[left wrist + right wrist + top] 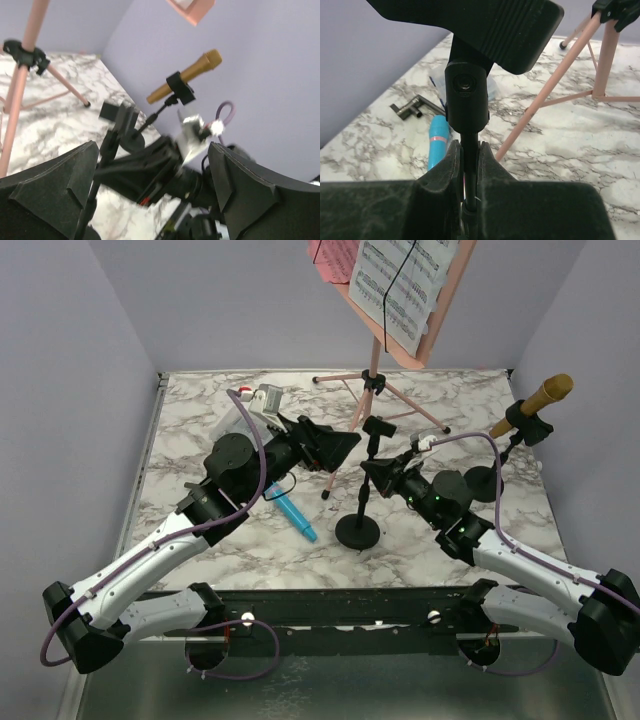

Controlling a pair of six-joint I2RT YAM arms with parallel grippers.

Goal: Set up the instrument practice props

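The pink music rack point(400, 300) stands at the back on thin tripod legs point(345, 380) and carries sheet-music pages point(395, 280). At the right, a gold microphone point(535, 405) sits clipped in one black mic mount point(485, 480). A second mic mount point(358, 530) stands mid-table with its clip point(466, 95) empty. My right gripper point(468, 150) is shut on this mount's thin stem, just below the clip. The blue microphone point(295, 515) lies flat on the marble to the left of that mount. My left gripper point(152, 180) hovers open above it, holding nothing and facing the right arm.
A black L-shaped bracket point(415, 106) lies beyond the blue microphone point(437, 145). A small clear plastic box point(232, 418) sits under the left arm. A pink tripod leg point(545, 95) slants close to the left of the held mount. Purple walls close in the table on three sides.
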